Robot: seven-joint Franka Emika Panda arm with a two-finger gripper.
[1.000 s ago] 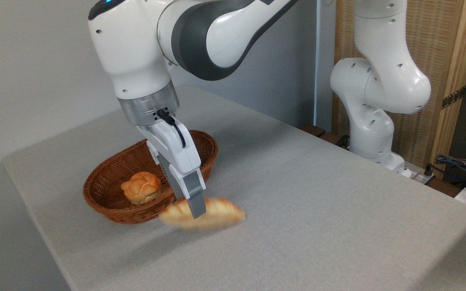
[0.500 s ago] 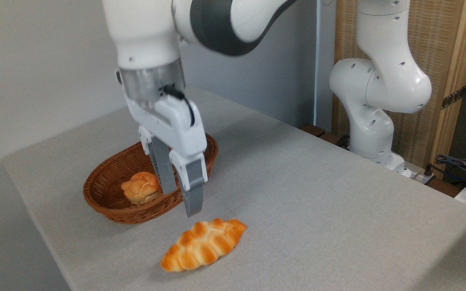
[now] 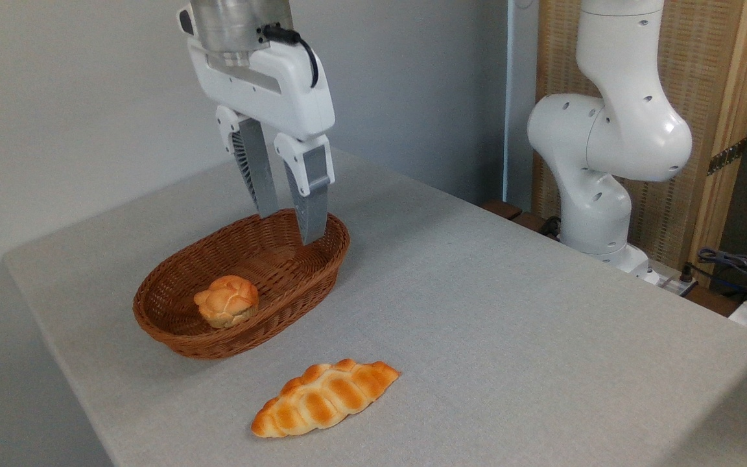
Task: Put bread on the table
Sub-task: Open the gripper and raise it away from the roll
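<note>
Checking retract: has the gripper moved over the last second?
Yes. The gripper has risen from beside the basket rim, leaving the bread on the table.

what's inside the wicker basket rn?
One small round knotted bun sits in the basket, toward its near-left end. The rest of the visible floor is bare weave. The near rim hides a strip of floor directly behind it.

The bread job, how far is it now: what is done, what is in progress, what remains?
Done: the bread lies flat on the table, outside the basket. In hand: nothing; the tool is open and empty, raised above the basket. Left: nothing visible for the loaf; the small bun sits in the basket.
</note>
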